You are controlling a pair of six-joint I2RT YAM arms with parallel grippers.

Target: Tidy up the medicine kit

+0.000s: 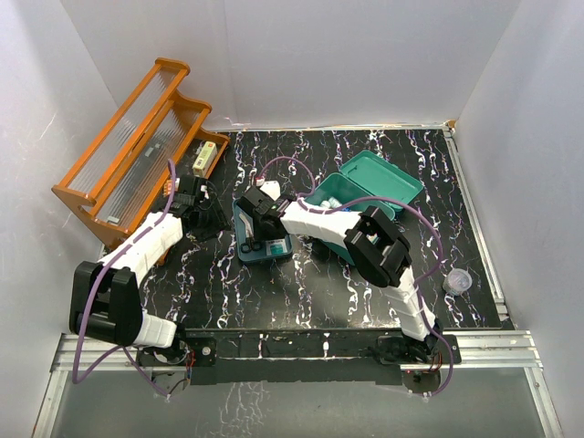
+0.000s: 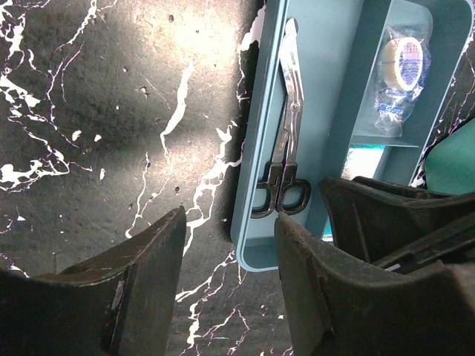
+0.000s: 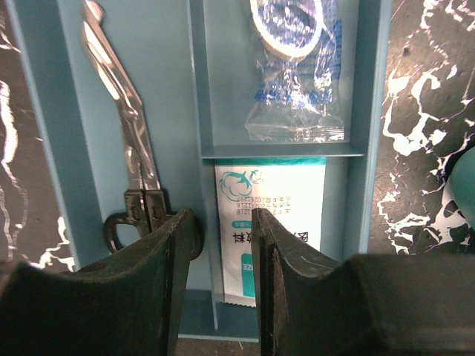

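Observation:
The teal medicine kit (image 1: 381,185) stands open at the back middle; a corner shows in the left wrist view (image 2: 454,165). A light-blue insert tray (image 1: 265,251) lies on the table left of it, holding scissors (image 3: 122,104), a bagged tape roll (image 3: 293,67) and a cotton packet (image 3: 271,200). My right gripper (image 3: 223,237) is open, low over the tray's near end, its fingers straddling the divider wall between scissors and packet. My left gripper (image 2: 230,245) is open and empty, just left of the tray (image 2: 256,222), beside the scissors' handles (image 2: 280,191).
An orange wooden tiered rack (image 1: 137,146) stands at the back left with a small box (image 1: 208,157) on its lowest shelf. A small clear cup (image 1: 458,281) sits at the right on the black marbled table (image 1: 319,292). White walls enclose the back and sides.

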